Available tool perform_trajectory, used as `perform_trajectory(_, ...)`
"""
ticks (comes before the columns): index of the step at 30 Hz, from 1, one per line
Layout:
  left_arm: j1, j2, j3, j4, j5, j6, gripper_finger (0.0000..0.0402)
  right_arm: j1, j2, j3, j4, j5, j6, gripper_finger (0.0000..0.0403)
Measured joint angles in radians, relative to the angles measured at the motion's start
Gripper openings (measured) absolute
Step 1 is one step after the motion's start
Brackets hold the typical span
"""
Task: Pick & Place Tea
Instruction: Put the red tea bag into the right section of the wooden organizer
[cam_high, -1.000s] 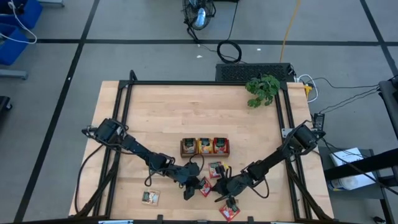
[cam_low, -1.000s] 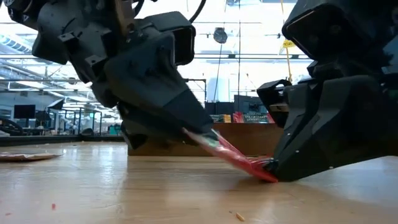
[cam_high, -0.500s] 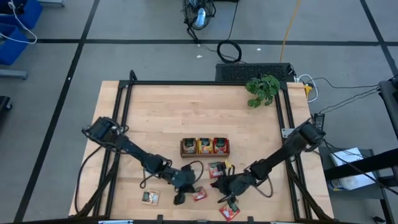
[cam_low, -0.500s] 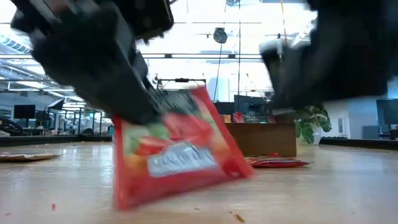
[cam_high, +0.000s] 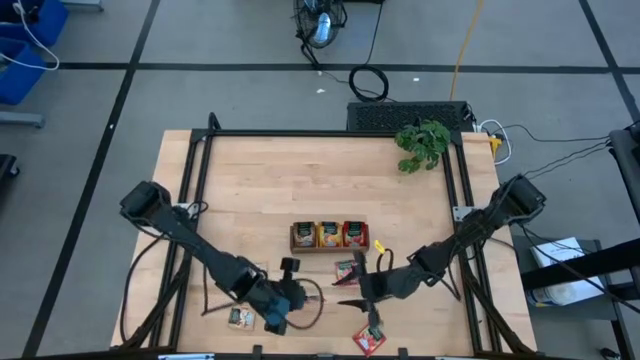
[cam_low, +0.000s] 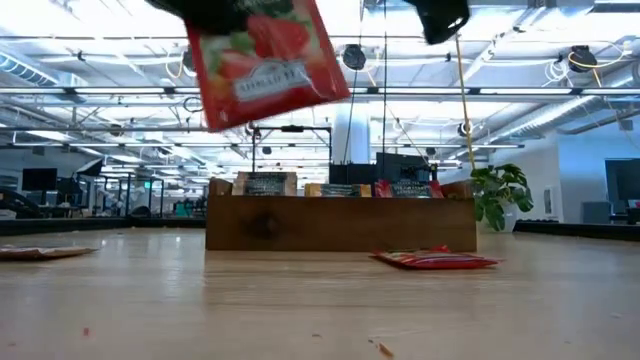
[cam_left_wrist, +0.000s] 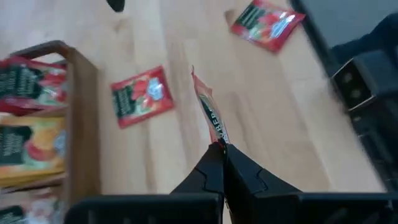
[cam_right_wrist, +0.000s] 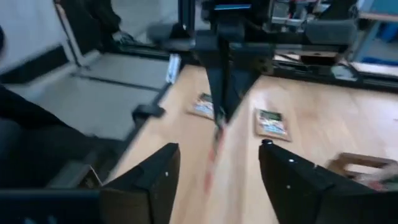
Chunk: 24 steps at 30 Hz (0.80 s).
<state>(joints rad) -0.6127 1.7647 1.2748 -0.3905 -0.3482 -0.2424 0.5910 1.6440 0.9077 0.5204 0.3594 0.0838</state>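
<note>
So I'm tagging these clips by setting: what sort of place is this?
Probably a large open lab or industrial workshop: exposed ceiling beams with strip lights, monitors on far benches, and grey taped floor around the light wooden table.

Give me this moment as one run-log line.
left gripper: shut on red tea sachet, lifted off table | right gripper: open, empty | tray: sachets inside

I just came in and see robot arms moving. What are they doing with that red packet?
The left gripper is shut on a red tea sachet and holds it up off the table. The right gripper is open beside it with nothing in it. More sachets lie on the wooden table, and the brown tray already holds some.
</note>
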Motion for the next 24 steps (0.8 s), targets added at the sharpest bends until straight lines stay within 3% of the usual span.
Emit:
perform_trajectory(2,-0.003,0.033,0.047,-0.035,-0.032,0.009,0.0003,-0.02,0.014,0.002,0.01,-0.051,0.035,0.0214)
perform_trajectory(10,0.012,0.158,0.179,-0.168,-0.15,0.013,0.0003,-0.042,0.042,0.001,0.026,-0.05,0.085,0.022)
perform_trajectory(24,0.052,0.175,0.207,-0.132,-0.115,0.033,0.0005,-0.08,0.042,0.001,-0.085,-0.046,0.159,0.0164)
